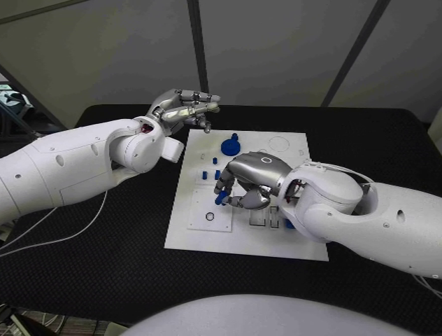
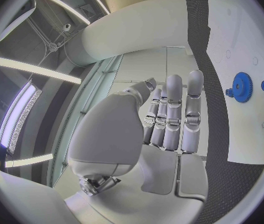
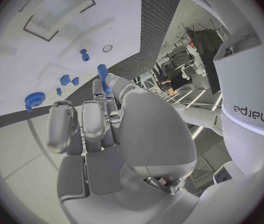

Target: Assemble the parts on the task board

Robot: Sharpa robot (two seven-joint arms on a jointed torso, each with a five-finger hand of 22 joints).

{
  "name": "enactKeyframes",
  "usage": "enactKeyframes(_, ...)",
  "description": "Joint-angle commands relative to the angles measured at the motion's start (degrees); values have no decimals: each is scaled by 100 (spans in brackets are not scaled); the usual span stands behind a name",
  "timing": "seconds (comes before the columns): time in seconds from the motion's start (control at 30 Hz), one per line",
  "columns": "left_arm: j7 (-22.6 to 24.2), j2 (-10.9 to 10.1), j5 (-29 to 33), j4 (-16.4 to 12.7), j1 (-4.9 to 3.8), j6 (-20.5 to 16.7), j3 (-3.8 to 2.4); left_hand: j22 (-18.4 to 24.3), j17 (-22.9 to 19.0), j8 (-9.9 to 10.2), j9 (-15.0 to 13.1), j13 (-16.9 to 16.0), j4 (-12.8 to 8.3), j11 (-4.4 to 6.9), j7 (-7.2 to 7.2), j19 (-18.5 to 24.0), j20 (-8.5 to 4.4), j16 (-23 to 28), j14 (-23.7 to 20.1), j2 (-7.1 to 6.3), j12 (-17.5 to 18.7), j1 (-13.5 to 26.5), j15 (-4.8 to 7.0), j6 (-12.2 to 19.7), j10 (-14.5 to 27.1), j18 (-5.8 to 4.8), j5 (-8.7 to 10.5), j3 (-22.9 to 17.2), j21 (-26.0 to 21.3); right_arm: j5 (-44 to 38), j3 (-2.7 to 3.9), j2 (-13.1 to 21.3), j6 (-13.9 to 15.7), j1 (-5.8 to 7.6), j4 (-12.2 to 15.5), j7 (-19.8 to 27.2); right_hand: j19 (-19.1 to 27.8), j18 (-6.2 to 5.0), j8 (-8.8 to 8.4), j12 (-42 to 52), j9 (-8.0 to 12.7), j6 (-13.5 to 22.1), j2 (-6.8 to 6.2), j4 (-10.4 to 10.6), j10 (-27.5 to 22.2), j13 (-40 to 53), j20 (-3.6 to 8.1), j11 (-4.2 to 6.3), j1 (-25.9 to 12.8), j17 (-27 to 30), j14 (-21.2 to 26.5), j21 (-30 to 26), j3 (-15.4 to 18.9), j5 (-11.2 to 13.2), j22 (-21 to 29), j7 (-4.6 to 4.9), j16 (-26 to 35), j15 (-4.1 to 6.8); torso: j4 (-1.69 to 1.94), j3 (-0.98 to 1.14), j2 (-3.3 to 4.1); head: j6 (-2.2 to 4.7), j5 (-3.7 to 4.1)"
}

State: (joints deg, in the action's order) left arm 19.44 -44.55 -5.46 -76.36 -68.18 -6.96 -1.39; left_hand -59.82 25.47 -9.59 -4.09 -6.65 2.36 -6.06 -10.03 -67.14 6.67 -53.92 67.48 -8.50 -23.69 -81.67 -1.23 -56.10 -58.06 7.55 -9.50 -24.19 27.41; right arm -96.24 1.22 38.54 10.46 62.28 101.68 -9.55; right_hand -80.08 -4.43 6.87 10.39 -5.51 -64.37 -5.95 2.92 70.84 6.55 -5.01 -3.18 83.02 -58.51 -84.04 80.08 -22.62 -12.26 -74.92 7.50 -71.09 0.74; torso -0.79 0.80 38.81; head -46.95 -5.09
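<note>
The white task board (image 1: 243, 241) lies in the middle of the black table. My right hand (image 1: 250, 179) moves high over the board's middle and pinches a blue peg (image 1: 221, 199) between thumb and a finger; the right wrist view shows the same peg (image 3: 102, 75) at the fingertips. A blue gear (image 1: 230, 145) stands near the board's far edge, also seen as the gear (image 2: 241, 87) and the gear (image 3: 34, 100). Small blue parts (image 1: 217, 162) sit near the board's left side. My left hand (image 1: 186, 108) is raised beyond the board's far left corner, fingers stretched out, holding nothing.
Several small blue parts (image 3: 64, 79) lie between the gear and a blue knob (image 3: 84, 55). Rectangular slots (image 1: 264, 218) and a small ring (image 1: 210, 217) mark the board's near half. Black table (image 1: 100, 266) surrounds the board, and a white cable (image 1: 50, 231) trails at the left.
</note>
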Motion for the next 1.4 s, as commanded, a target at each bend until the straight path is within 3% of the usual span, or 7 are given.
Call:
enactKeyframes(0.03,21,17,19,0,-11,66,-5,5,-5,-21,9,-2,7,5,-15,47,8,22,-45,58,-31,11,-3,-26,22,291,-11,34,-35,86,-51,-106,-34,-43,-76,260,0,95,15,-11,-9,-38,12,-7,24,3,-9,-2,35,7,-109,3,-23,-35,-207,-2,-12,53,-7,7,-2,-23,-36)
enactKeyframes(0.17,19,28,19,3,-11,69,-5,5,-5,-21,9,-2,7,5,-15,47,8,22,-45,58,-31,11,-3,-26,22,291,-11,34,-35,37,-122,-236,-25,-86,-202,291,3,95,14,-15,-8,-36,11,-9,22,3,-8,-4,36,13,-108,1,-25,-35,-204,0,-8,53,-8,9,-4,-36,-60)
enactKeyframes(0.3,16,35,19,5,-11,73,-5,5,-5,-21,9,-2,7,5,-15,47,8,22,-45,58,-31,11,-3,-26,22,291,-11,34,-35,-38,-150,-326,3,-121,-299,291,2,95,11,-21,-8,-34,12,-12,20,2,-8,-6,37,14,-108,2,-28,-36,-206,3,-9,52,-6,11,-1,-46,-77)
enactKeyframes(1.03,7,45,19,5,-12,83,-6,10,-9,-23,10,-2,5,5,-16,46,8,23,-46,59,-34,13,-2,-25,23,292,-11,40,-40,-175,-174,-530,-167,-186,-561,219,9,93,10,-27,-8,-35,12,-17,21,2,-7,-8,40,24,-105,-3,-32,-39,-199,7,-4,51,-6,5,-3,-92,-110)
enactKeyframes(1.4,3,37,19,-3,-13,80,-6,14,-12,-23,11,-1,6,4,-18,45,8,23,-47,59,-36,17,-2,-23,25,292,-10,46,-44,-234,-215,-561,-346,-187,-613,121,19,90,10,-32,-9,-38,12,-20,25,3,-8,-10,37,37,-103,-13,-32,-41,-186,10,4,49,-7,2,-3,-123,-132)
